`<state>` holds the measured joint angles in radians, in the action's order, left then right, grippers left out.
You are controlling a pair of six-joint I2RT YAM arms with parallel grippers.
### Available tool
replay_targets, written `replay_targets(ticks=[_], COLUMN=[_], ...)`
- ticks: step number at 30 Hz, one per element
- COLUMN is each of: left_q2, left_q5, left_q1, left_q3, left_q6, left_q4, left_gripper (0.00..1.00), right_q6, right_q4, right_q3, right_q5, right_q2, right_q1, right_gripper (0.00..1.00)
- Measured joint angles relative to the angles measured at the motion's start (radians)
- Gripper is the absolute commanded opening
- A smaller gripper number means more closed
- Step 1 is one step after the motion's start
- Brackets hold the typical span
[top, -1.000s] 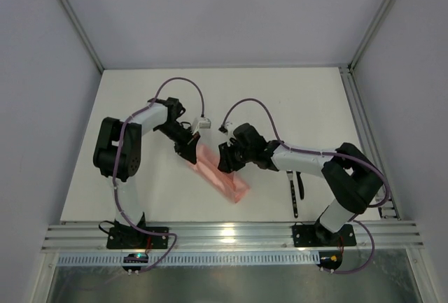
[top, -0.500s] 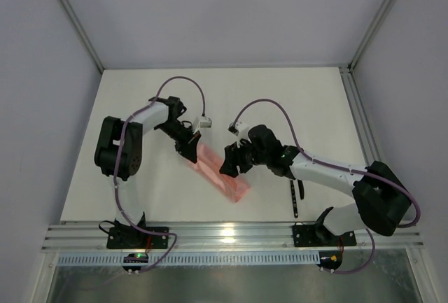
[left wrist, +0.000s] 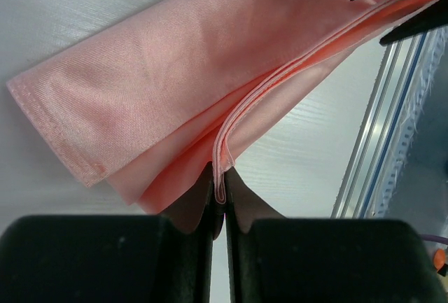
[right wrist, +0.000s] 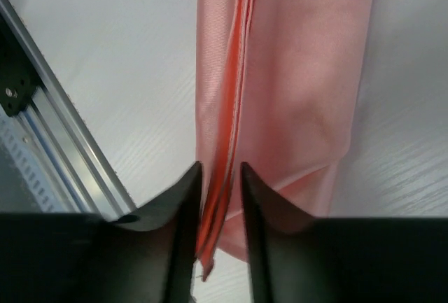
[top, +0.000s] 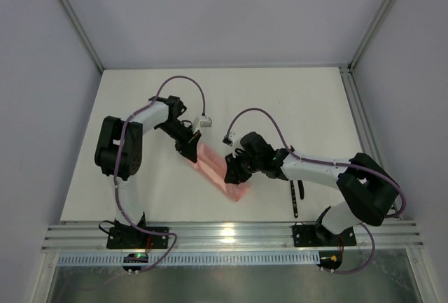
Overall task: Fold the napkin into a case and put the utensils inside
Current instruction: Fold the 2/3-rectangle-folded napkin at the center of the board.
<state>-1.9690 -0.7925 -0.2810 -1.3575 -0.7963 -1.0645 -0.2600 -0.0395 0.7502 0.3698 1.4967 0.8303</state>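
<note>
Napkin (left wrist: 154,86) folding is my step. My left tool (left wrist: 218,185) pinches its hem. My right tool (right wrist: 220,180) sits narrow around its long edge, grip unclear. Utensils (top: 294,198) lie right of the napkin. Next: flatten the fold.

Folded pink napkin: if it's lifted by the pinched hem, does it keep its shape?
Likely floppy: the napkin drapes in soft creases from the hem pinched in the left gripper. Probably light, being thin. Its sheen suggests layers may slide and the fold could open.
</note>
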Motion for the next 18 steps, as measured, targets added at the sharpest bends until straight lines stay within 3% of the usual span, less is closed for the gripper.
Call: replay_targets(ticks=[5,8,10,18], left_q2=[-0.004,-0.004,-0.003,-0.003], left_q5=[0.007,0.009,0.012,0.009], left_q1=[0.000,0.000,0.000,0.004], left_q3=[0.000,0.000,0.000,-0.038], left_q6=[0.013,0.034,0.052,0.105], left_q4=[0.003,0.012,0.020,0.018], left_gripper=[0.13,0.19,0.30,0.39], right_q6=[-0.027,-0.047,-0.061,-0.094], right_q4=[0.005,0.015,0.032,0.120], right_q3=[-0.016,-0.026,-0.034,-0.059], right_q5=[-0.045,-0.063,-0.071,-0.068], right_q2=[0.003,0.017,0.041,0.108], right_q1=[-0.001,-0.002,-0.007,-0.027], right_gripper=[0.05,0.04,0.04,0.04])
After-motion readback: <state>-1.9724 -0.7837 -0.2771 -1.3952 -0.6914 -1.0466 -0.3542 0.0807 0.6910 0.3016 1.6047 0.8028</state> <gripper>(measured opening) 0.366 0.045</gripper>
